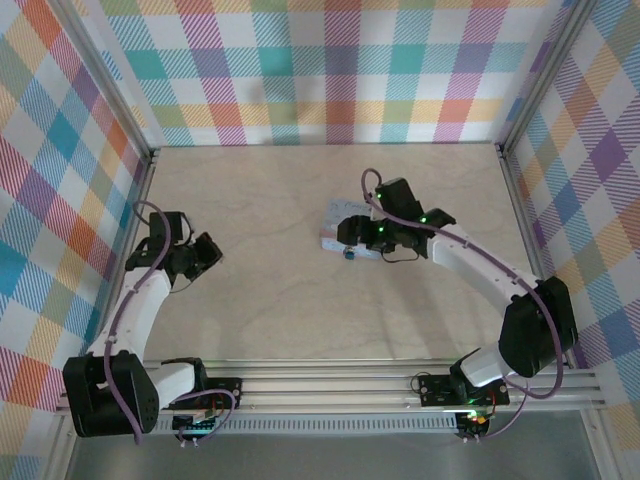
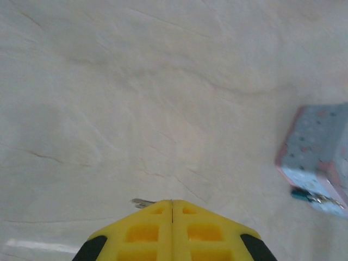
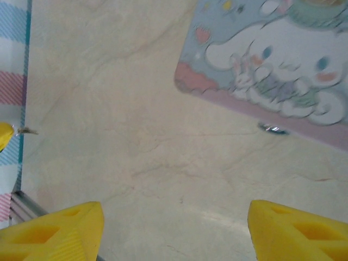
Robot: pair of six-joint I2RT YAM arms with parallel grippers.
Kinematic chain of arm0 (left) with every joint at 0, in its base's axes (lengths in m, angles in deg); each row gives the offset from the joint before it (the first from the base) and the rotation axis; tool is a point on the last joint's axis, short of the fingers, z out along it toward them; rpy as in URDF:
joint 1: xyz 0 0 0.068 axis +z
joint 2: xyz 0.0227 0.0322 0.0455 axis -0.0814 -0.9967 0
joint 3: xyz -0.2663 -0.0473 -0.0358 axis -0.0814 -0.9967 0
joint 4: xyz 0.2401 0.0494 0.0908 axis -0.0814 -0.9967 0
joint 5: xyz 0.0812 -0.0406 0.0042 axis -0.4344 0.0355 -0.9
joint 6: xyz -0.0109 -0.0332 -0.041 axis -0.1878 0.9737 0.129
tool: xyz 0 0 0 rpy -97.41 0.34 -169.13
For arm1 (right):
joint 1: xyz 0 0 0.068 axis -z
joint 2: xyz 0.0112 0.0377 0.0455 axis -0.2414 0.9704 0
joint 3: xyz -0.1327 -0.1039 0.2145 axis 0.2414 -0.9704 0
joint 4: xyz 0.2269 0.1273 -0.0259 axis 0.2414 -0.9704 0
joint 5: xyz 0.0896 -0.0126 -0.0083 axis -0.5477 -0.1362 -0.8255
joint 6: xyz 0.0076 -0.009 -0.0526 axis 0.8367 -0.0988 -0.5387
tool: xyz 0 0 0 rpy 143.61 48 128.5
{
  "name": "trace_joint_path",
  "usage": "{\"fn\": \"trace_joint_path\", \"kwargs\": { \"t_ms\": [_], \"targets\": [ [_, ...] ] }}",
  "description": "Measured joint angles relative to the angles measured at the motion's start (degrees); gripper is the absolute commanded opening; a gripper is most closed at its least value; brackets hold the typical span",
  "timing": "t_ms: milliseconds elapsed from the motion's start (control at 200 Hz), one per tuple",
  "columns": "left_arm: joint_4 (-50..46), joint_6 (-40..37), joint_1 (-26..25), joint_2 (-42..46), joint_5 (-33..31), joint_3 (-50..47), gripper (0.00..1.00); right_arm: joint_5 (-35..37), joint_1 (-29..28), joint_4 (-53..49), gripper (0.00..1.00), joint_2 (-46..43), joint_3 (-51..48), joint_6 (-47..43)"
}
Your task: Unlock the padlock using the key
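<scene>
**Teal padlock [image 2: 300,193] at tin [image 2: 321,155] edge; key [image 2: 142,203] pinched in left gripper [image 2: 172,204]**

Padlock lies on the pale marble-patterned table [image 1: 270,300], at the near edge of the pale blue cartoon-printed tin. Touching or just beside it: cannot tell. A silvery metal piece runs from the lock along the tin's side. In the top view the lock is a small blue speck [image 1: 349,254] below the tin, centre-right of the table.

Right gripper [image 3: 174,234]: 2 yellow fingers spread wide, nothing between them, bare table beneath, tin corner just ahead.

Left gripper: 2 yellow fingers pressed together, thin metal tip of the key poking out on 1 side. It sits at the table's left, well apart from padlock and tin.

Plaid walls [image 1: 300,70] on 3 sides.
</scene>
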Motion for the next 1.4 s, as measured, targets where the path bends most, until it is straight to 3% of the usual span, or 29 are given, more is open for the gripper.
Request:
{"fn": "trace_joint_path", "kwargs": {
  "t_ms": [240,585,955,1190,1400],
  "targets": [
    [6.34,5.38,-12.37,-1.44,2.91,0.61,0.0,-3.61,-2.75,8.2,0.7,-2.8,-10.43,4.57],
    [9.68,8.31,-25.59,-14.73,5.75,16.79,0.0,-4.0,-4.15,15.28,0.76,-5.6,-14.53,4.13],
    [8.79,9.75,-31.56,-17.94,12.26,25.24,0.0,1.79,-4.33,21.64,0.72,-15.69,-19.08,-4.44],
    [1.9,8.37,-31.69,-17.94,10.54,27.76,0.0,2.64,-5.01,21.57,0.65,-15.65,-19.08,-16.0],
    [-3.98,8.59,-31.71,-17.11,8.59,29.03,0.0,-0.57,-5.6,27.43,0.7,-9.44,-18.43,-23.71]
  ]
}}
